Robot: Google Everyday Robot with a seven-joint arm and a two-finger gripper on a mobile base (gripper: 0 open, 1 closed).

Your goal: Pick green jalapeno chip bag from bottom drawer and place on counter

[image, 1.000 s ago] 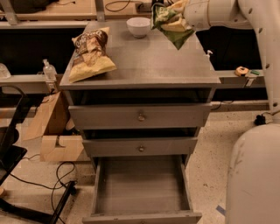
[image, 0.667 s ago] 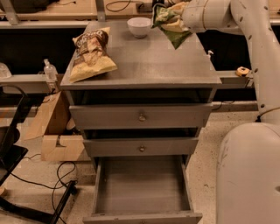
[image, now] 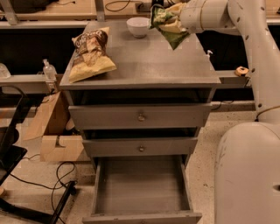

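As I stand facing the drawer cabinet, the biggest thing in the room is the robot's pale rounded body (image: 249, 175) at 4 o'clock, with its arm (image: 251, 48) rising up the right side and bending leftward over the cabinet's far edge. The cabinet's grey metal worktop (image: 144, 65) spreads wide in the middle. Below it, two shallow drawers with round knobs sit nearly closed, the upper drawer (image: 140, 117) above the middle drawer (image: 140, 148). Lower still, the bottom drawer (image: 140, 188) is pulled well out toward me at 6 o'clock. A cardboard box (image: 57, 131) leans on the floor just beside the cabinet at 9 o'clock, with dark cables (image: 52, 175) looping below it. On the worktop at 10 o'clock a brown-and-yellow chip bag (image: 91, 53) lies flat near the left edge. The green jalapeno chip bag (image: 168, 28) hangs at 1 o'clock over the back right part of the worktop, well apart from the drawer. It is tilted with its lower corner pointing down; whether that corner touches the surface I cannot tell. The gripper (image: 162, 6) is at the top of the bag, up at 12 o'clock, its jaws opening at the bag's upper edge. A small white bowl (image: 138, 26) stands on the worktop just left of the bag, and a clear bottle (image: 49, 70) stands on the ledge at 9 o'clock.
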